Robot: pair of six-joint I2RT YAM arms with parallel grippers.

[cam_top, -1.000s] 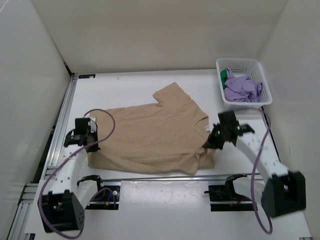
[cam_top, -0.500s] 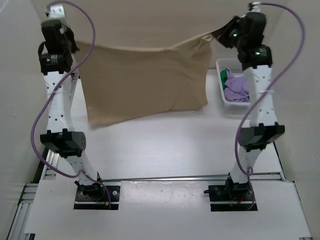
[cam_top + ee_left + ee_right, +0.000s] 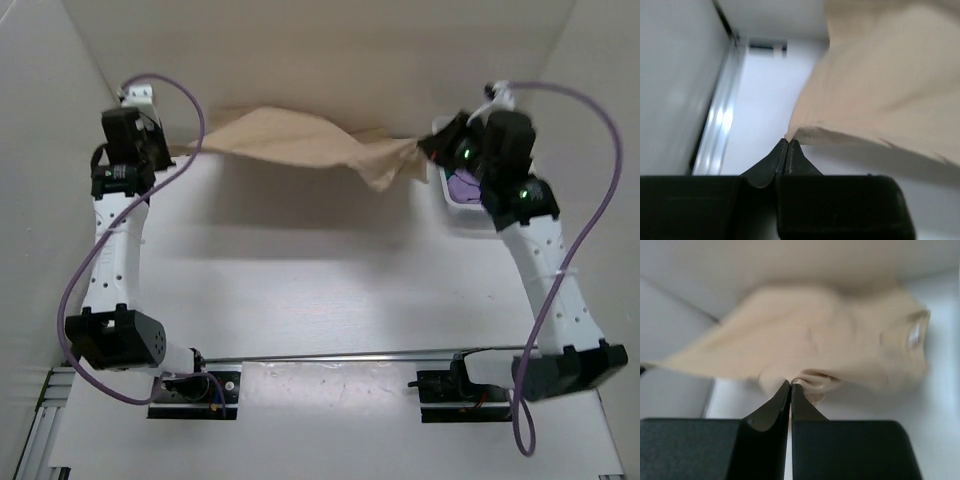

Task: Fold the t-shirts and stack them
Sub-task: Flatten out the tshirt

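Observation:
The tan t-shirt hangs in the air over the far part of the table, stretched almost flat and rippling between both arms. My left gripper is shut on its left corner, and my right gripper is shut on a bunched right corner. In the left wrist view the closed fingertips pinch the hem of the tan cloth. The right wrist view shows the gripper clamped on a fold of the shirt, with the neck label at the right. A light purple t-shirt lies in the basket, mostly hidden by my right arm.
The white lattice basket stands at the back right, just behind my right arm. White walls close in the left, back and right sides. The white table lies under the shirt's shadow. A rail runs along the near edge between the arm bases.
A second ago the tan shirt lay on the table with both grippers at its near corners. It was lifted high as a hanging sheet, and now it has swung down and flattened out.

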